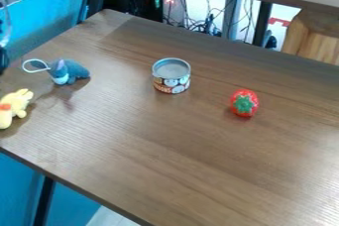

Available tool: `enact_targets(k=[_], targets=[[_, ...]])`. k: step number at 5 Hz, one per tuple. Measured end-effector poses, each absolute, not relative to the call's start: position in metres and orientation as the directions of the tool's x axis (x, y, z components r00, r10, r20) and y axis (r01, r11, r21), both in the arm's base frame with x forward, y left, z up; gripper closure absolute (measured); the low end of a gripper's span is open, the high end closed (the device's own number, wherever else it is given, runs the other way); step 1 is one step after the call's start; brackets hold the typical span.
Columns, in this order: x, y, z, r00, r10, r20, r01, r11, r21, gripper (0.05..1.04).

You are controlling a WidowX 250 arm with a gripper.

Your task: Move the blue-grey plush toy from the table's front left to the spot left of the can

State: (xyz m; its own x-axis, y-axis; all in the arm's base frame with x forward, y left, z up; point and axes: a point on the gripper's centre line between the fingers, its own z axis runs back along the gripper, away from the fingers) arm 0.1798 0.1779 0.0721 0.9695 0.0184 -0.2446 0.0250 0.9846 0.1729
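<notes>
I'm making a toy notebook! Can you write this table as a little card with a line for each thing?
Surface: brown wood-look table
Middle: small upright can, pictures around its side
Right of can: red strawberry, green leafy top
Left of can: blue-gray toy animal with pale loop
Left edge: yellow toy, partly cut off

On the brown tabletop (165, 145) I see an upright tin can (171, 83), w/ a red strawberry (244, 103) to its R; tangled cables (209, 25) beyond, blue panel (49, 22) upper L.

The camera looks down at a slant across the tabletop (198, 155), seemingly from fairly near.
</notes>
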Motion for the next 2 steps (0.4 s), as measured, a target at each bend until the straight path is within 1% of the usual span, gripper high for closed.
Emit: enact_targets(k=[1,2], targets=[[0.185,0.176,0.076,0.98,-0.008,-0.198,0.039,0.987,0.153,0.092],[0.199,0.177,0.083,0.991,-0.017,-0.135,0.036,0.99,0.137,0.09]])
